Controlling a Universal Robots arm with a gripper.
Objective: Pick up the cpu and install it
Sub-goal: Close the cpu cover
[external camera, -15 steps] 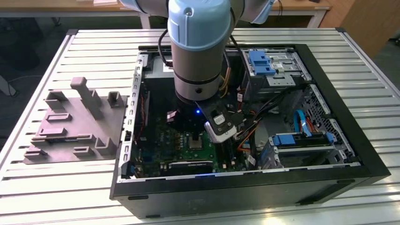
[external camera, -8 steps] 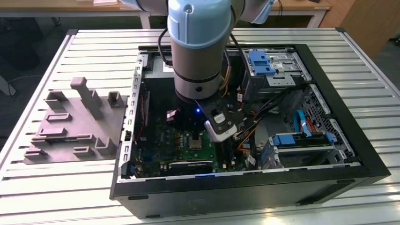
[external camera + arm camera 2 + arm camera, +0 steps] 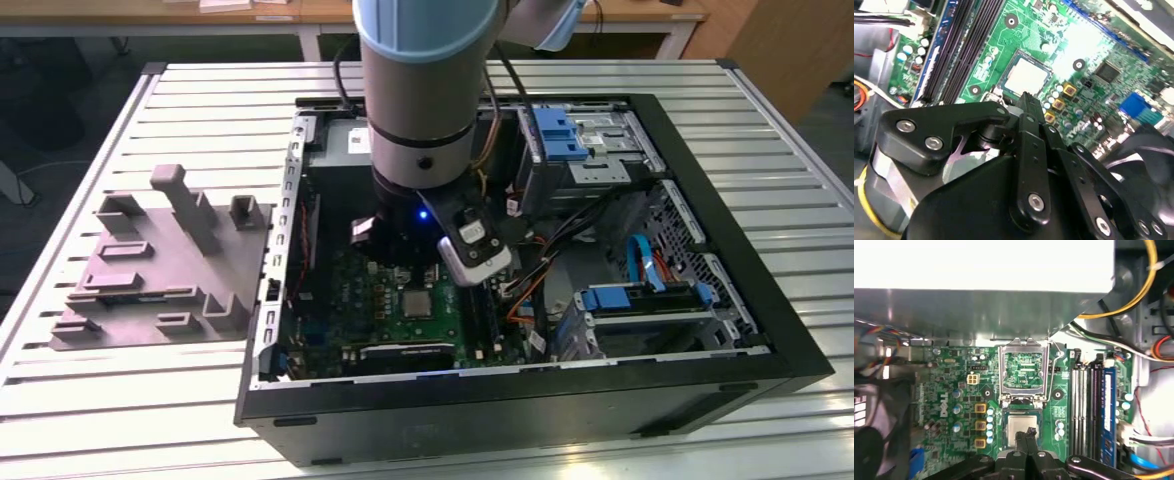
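One slatted table point(image 3: 120, 420) bears one open computer case point(image 3: 534, 420) and, at nine o'clock of it in the exterior view, one grey moulded tray point(image 3: 147, 290). One robot arm point(image 3: 420, 90) reaches into the case and hides part of the one green motherboard point(image 3: 387, 330). One socket load plate point(image 3: 1024, 371) stands raised open. One cpu point(image 3: 1016, 427) point(image 3: 1026, 75) lies flat in the socket, partly covered in both wrist views by the gripper point(image 3: 1029, 432), which hangs just above it. Three yellow square components point(image 3: 980, 425) stand in a row beside the socket. The fingers seem pressed together, holding nothing; the gripper's body is cut off at the frame edge.
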